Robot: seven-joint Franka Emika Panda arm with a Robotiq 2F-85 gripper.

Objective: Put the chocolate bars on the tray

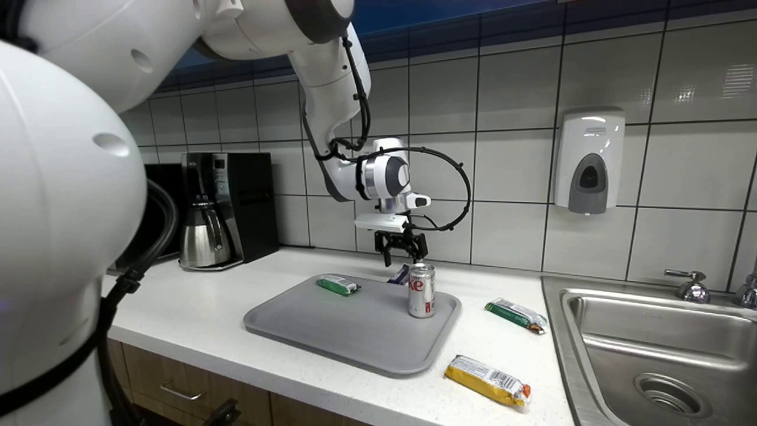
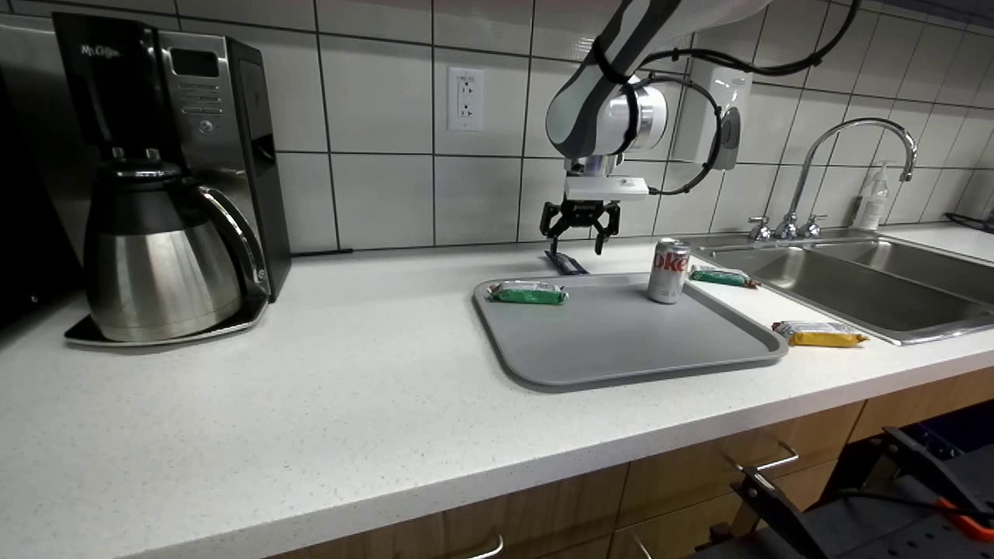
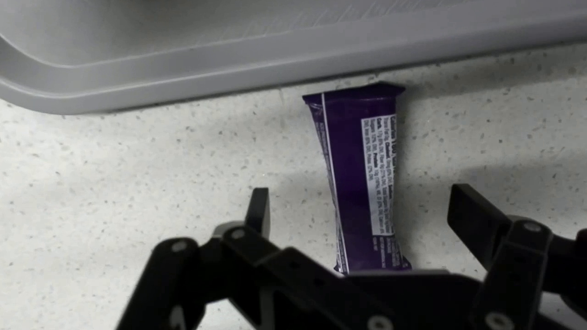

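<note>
"From where do the views look?"

"In an exterior view, from close beside the arm (image 1: pixel 71 213), sink (image 1: pixel 668 331) near right; in an exterior view, the coffee maker (image 2: pixel 206 155) stands near left, the sink far right."

"Facing?"

"Both slightly down, over the counter (image 2: pixel 295 404) to the wall (image 2: pixel 380 202), sharing the tray (image 1: pixel 343 331). The wrist view looks down, close over its edge."

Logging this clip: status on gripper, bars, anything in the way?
Gripper open above purple bar. One green bar on tray; purple bar, yellow bar, other green bar off it. Can on tray, clear of purple bar.
</note>
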